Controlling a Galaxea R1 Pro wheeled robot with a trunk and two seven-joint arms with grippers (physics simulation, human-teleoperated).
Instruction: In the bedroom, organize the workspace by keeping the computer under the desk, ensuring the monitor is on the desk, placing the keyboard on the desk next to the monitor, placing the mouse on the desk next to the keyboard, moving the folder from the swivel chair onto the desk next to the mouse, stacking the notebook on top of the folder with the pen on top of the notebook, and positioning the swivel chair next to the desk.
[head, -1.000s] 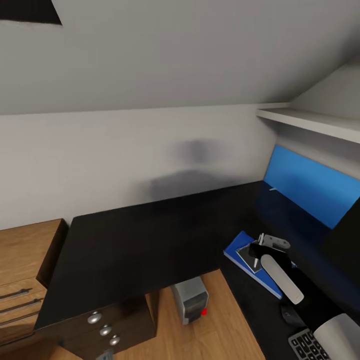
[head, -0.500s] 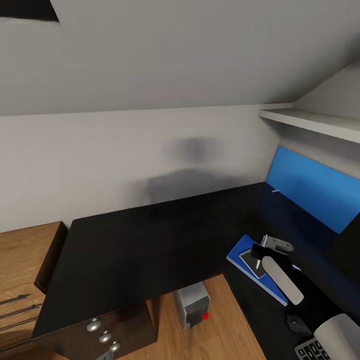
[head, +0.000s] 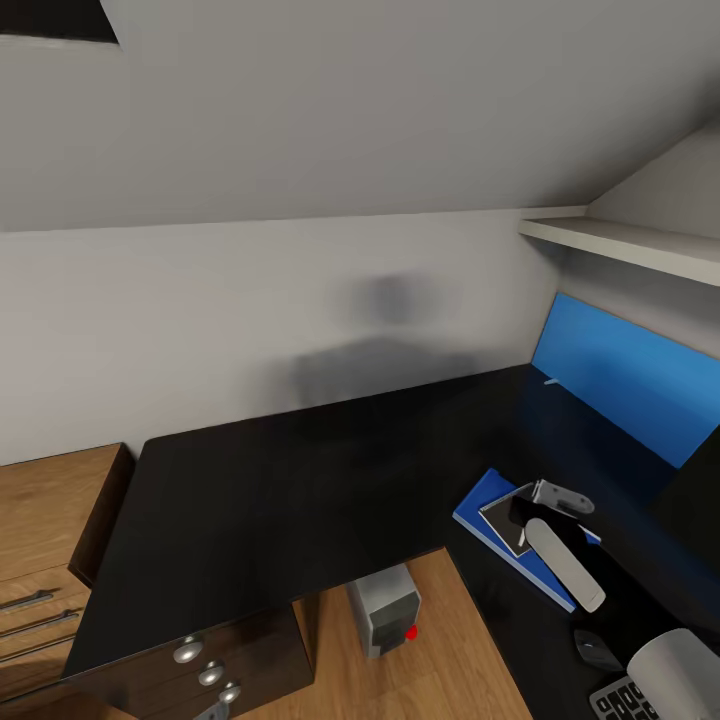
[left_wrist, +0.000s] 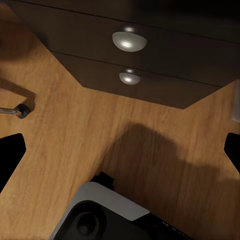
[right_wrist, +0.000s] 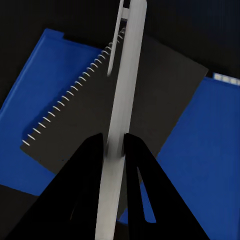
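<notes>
- The right tool (right_wrist: 115, 150) has its two fingers pinched narrow on the pen (right_wrist: 121, 115), which runs lengthwise out past the fingertips.
- Straight below the pen lies the notebook (right_wrist: 130, 105), dark in the wrist view, its spiral binding along one side; the pen's long axis crosses the cover at a slant to that binding. Whether the pen's far end touches the cover, I cannot tell.
- The notebook lies flat on the folder (right_wrist: 45, 100), blue showing on both sides of it, so the drop spot is directly under the tool and the right arm is the one placed for it.
- In the head view the right tool (head: 527, 520) sits over the notebook (head: 498, 517) and folder (head: 478, 510), near the inner corner of the counter (head: 300, 480).
- The mouse (head: 597, 650) lies on the counter near the folder, and a corner of the keyboard (head: 617, 698) shows just beyond it at the picture's bottom edge.
- The computer (head: 383, 608) stands on the floor beside the counter's front edge.
- The left tool (left_wrist: 120, 150) is spread wide and holds nothing, pointed at the wooden floor (left_wrist: 70, 145) before the black drawers (left_wrist: 150, 55).
- Farthest back, a flat panel shows bright blue along the right-hand stretch of the counter.
</notes>
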